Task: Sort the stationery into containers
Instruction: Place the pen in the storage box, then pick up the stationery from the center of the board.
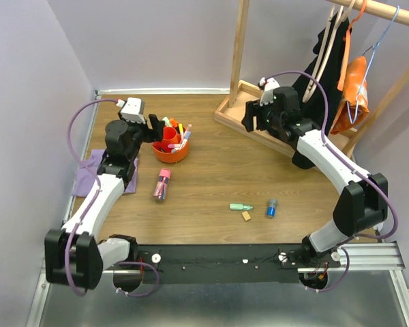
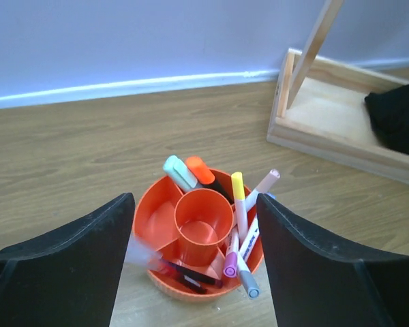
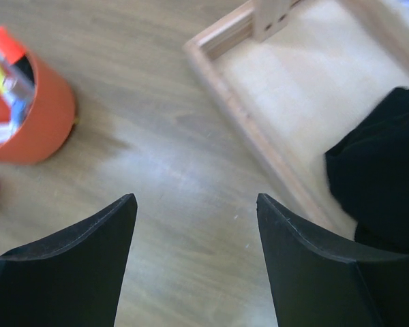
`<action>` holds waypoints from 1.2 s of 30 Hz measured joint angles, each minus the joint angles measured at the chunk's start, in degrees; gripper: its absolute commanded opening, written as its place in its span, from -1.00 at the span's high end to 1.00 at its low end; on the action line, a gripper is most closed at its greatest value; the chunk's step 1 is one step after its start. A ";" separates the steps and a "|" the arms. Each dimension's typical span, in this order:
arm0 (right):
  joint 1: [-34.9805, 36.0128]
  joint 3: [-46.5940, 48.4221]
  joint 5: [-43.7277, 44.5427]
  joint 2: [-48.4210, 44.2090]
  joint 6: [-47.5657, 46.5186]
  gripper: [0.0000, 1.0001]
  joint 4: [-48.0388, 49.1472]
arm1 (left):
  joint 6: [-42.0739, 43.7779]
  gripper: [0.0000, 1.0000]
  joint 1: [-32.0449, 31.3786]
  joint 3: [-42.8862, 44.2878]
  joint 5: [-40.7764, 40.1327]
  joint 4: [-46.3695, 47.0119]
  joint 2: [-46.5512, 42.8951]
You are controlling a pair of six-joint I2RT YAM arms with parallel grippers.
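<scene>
The orange tub (image 1: 170, 151) stands at the back left and holds several pens and markers (image 2: 240, 204) round its empty central cup (image 2: 203, 221). My left gripper (image 1: 158, 129) is open just above the tub, with the tub (image 2: 157, 211) between its fingers in the left wrist view. A blurred pen (image 2: 146, 255) is falling in at the tub's near rim. My right gripper (image 1: 253, 114) is open and empty above the table near the wooden rack base. On the table lie a clear pink-capped tube (image 1: 162, 184), a green highlighter (image 1: 240, 206), a tan eraser (image 1: 246, 216) and a blue cylinder (image 1: 271, 208).
A purple cloth (image 1: 88, 174) lies under the left arm. The wooden rack base (image 1: 242, 116) with its upright post stands at the back right, with black clothing (image 3: 382, 177) and an orange garment (image 1: 354, 95) hanging by it. The tub also shows in the right wrist view (image 3: 27, 116).
</scene>
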 measured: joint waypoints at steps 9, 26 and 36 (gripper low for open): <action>0.61 -3.28 -16.22 -1.95 -19.52 -0.47 -18.25 | 3.85 -0.80 0.09 4.28 1.03 -17.51 -15.74; -2.25 -10.73 -8.96 -19.39 -12.02 -0.49 -16.72 | 42.34 -0.60 -27.04 8.26 30.67 -50.01 3.41; -7.04 -2.16 -2.60 -20.63 -9.79 -0.51 -14.29 | 42.27 -0.46 -40.52 20.85 23.87 -42.69 22.99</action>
